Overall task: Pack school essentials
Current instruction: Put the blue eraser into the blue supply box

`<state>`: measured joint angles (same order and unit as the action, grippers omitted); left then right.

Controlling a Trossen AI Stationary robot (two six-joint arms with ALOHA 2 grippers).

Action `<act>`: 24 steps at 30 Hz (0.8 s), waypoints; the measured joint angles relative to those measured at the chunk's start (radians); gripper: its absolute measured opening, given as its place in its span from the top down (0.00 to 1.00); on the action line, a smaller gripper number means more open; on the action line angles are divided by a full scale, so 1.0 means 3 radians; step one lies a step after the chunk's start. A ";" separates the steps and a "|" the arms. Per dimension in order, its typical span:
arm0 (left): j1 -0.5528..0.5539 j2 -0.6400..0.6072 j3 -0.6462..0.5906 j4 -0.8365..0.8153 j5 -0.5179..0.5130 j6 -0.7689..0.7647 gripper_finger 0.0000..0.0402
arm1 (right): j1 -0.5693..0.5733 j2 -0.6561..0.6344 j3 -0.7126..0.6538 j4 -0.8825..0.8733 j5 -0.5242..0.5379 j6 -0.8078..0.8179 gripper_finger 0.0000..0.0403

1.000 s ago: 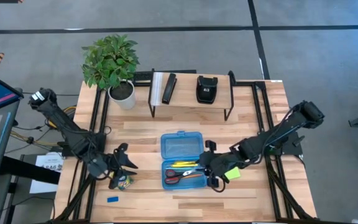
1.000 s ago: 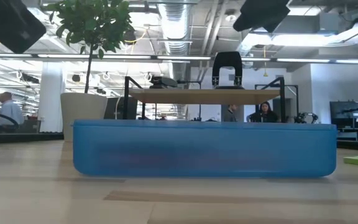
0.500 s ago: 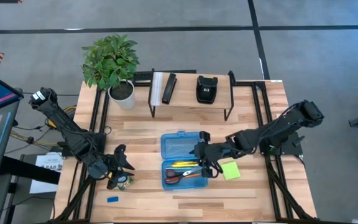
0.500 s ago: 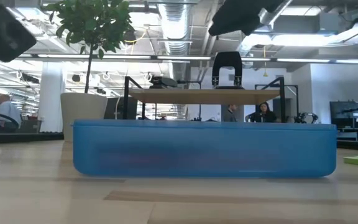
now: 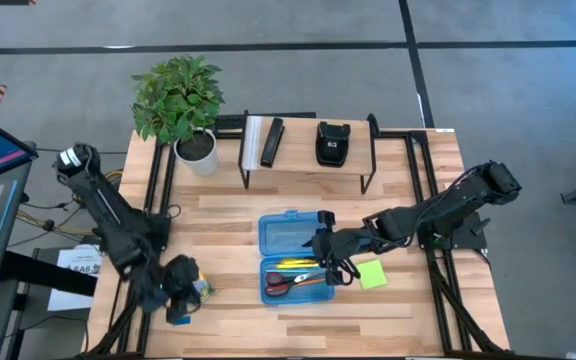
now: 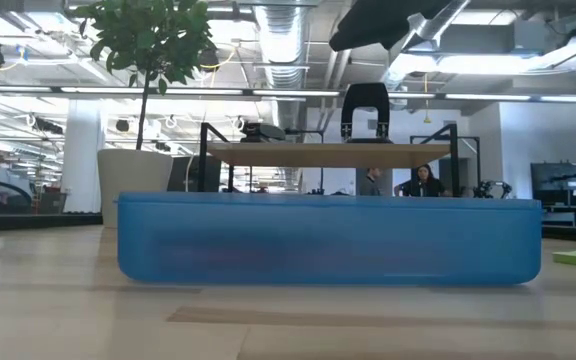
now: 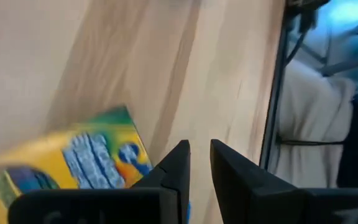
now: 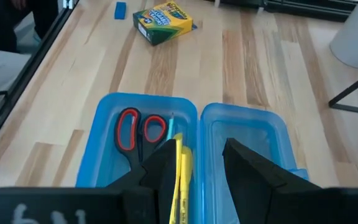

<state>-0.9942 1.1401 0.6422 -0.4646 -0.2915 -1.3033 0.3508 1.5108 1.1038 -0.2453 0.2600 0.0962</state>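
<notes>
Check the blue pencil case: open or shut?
Open. The blue pencil case lies with its lid flat beside the tray, where the scissors and yellow pencils show.

My left arm reaches toward the table's near left corner, my left gripper (image 5: 176,300) hanging low there with its fingers (image 7: 174,167) only a narrow slot apart. My right arm stretches in from the right, my right gripper (image 8: 196,167) at mid-table, fingers spread.

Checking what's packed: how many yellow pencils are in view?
2, as far as shows: both yellow pencils lie side by side in the blue box, beside the scissors. The right gripper may hide more.
</notes>
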 joint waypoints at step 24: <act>-0.0489 0.1709 0.0787 -0.0671 0.0921 -0.0456 0.44 | 0.0000 0.0000 0.0001 0.0116 -0.0001 -0.0001 0.62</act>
<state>-1.1408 1.6527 0.8783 -0.6659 -0.0154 -1.4400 0.3508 1.5108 1.1042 -0.2105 0.2597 0.0959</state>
